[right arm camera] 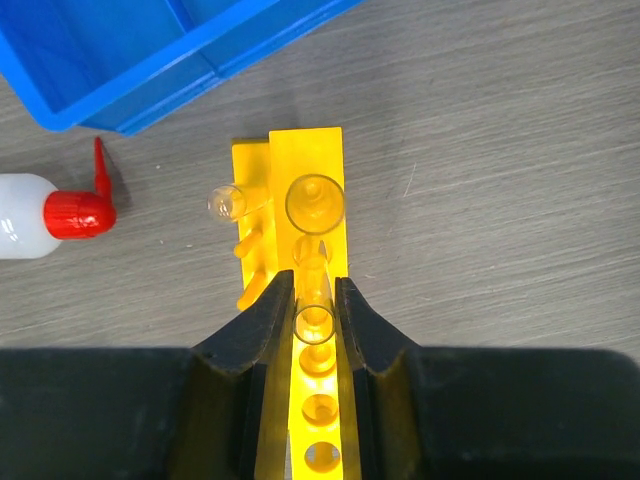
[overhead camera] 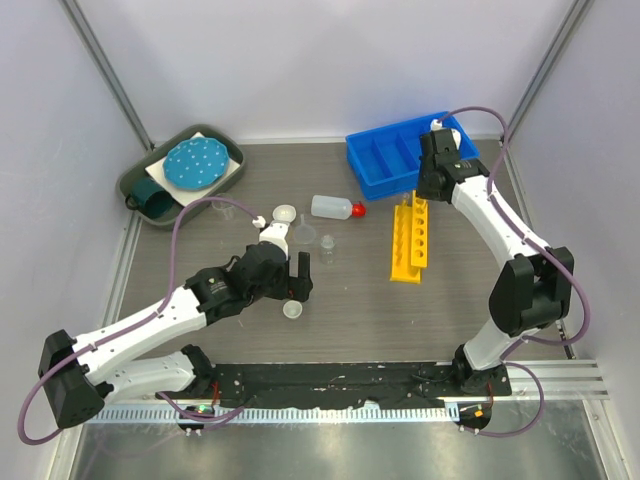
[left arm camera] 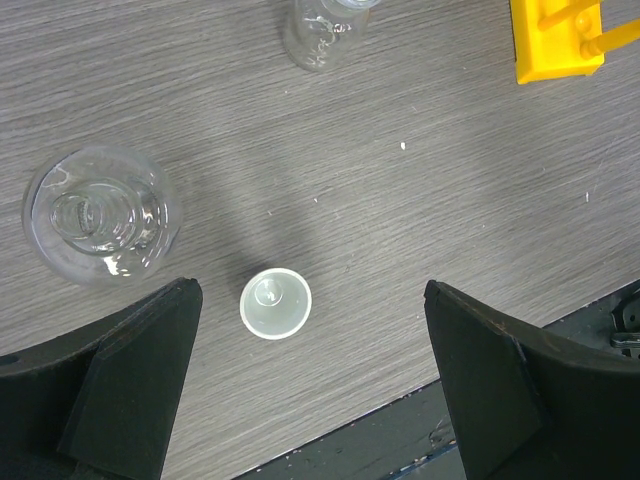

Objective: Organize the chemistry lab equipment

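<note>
Although the overhead view hides the right gripper (right arm camera: 314, 290) under its own wrist, the wrist camera shows its 2 fingers closed on a clear glass tube (right arm camera: 315, 322) standing upright in a hole of the yellow holed rack (right arm camera: 305, 160). Only the tube's rim and upper wall show; its lower end is lost between the fingers. Just beyond it a wider clear rim (right arm camera: 315, 203) sits near the rack's far end, and what it belongs to is hard to tell. A second tube (right arm camera: 228, 202) juts from the rack's side on a peg. The red-capped bottle (right arm camera: 60, 213) lies on its side near the rack, cut off by the frame edge, as is the blue divided bin (right arm camera: 140, 100) beyond.

The left gripper (left arm camera: 310, 295) hangs wide open, holding nothing, above the table (left arm camera: 450, 180). Between its fingers stands a small white dish (left arm camera: 275, 303), touching neither. A round glass flask (left arm camera: 100, 215) stands just past one fingertip, seen from straight above, so its shape is unclear. Another clear glass vessel (left arm camera: 320, 35) is cropped by the top edge. In the overhead view, 1 more white dish (overhead camera: 287, 213) and a funnel (overhead camera: 305, 233) sit near that arm, the glass faint against the tabletop.
</note>
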